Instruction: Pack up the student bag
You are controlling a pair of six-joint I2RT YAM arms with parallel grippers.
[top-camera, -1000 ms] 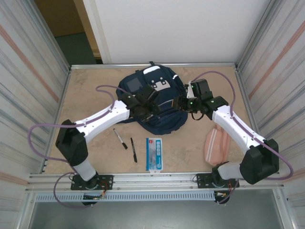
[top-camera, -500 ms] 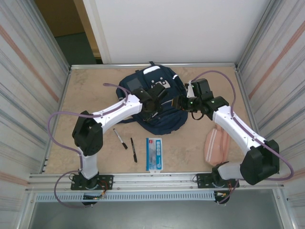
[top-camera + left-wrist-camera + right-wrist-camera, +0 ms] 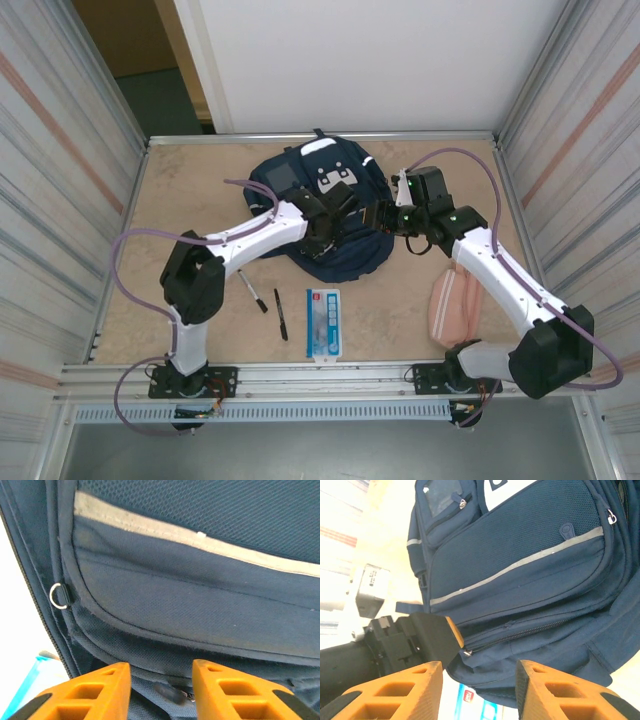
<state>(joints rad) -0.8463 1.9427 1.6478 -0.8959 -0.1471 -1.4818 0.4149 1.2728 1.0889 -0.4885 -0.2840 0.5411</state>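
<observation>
Between the orange fingers (image 3: 102, 692) of the left gripper (image 3: 161, 680) sits a dark zip pull (image 3: 171, 693), right in the gap. The jaws are partly open, there's space on either side of the pull, and nothing is clamped. Just beyond the tips is the student bag (image 3: 200, 595): navy fabric, a grey stripe (image 3: 210, 542) running across, and a small metal ring (image 3: 59, 596) on the seam at the left. A corner of a light blue packet (image 3: 27, 685) peeks in past the bag's edge.

Over to the right gripper (image 3: 479, 680): jaws apart and empty, nothing between them. It hovers off the bag's side, looking along the zip line. In its wrist view the left gripper's black body, with one orange finger, is down at that same zip.

From above, the student bag lies flat at the middle of the table (image 3: 190, 200), toward the far edge, front patches up. The left gripper is on its lower front, and the right gripper is just beside its right edge. Nearer the arm bases, apart from the bag, lie a black pen, a white pen with a black cap and the packet. A pink pouch (image 3: 452, 305) sits at the right, beside the right arm.
</observation>
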